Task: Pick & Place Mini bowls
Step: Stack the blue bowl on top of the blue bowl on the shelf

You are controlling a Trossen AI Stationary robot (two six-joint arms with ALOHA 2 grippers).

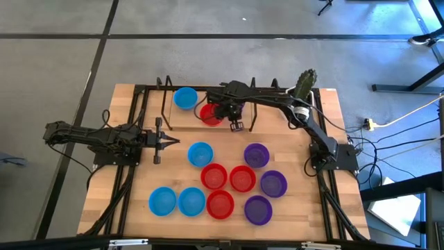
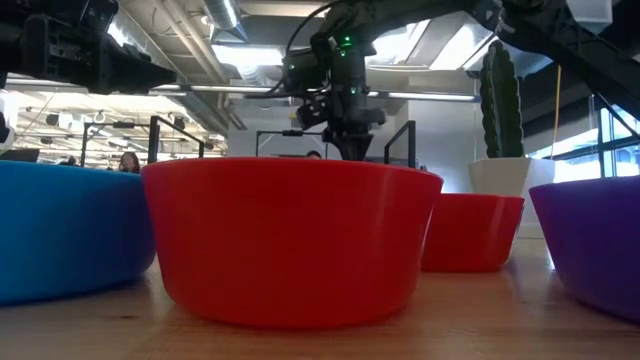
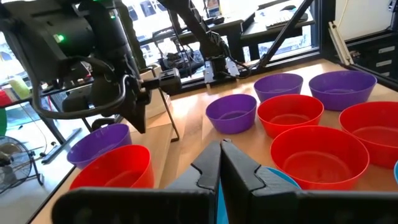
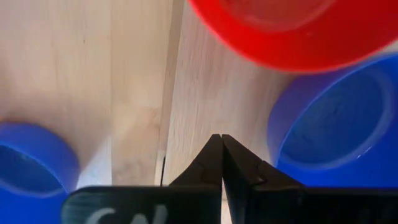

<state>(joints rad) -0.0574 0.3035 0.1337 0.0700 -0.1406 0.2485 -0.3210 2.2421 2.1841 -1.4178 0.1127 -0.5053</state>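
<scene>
Closed right tool [image 1: 236, 127] hangs beside rear red bowl [image 1: 209, 114].

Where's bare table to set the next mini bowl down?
Free: the strip between the left tool and the blue bowl, and the near right corner past the purple bowls. Crowded: the centre cluster around the red bowls.
</scene>
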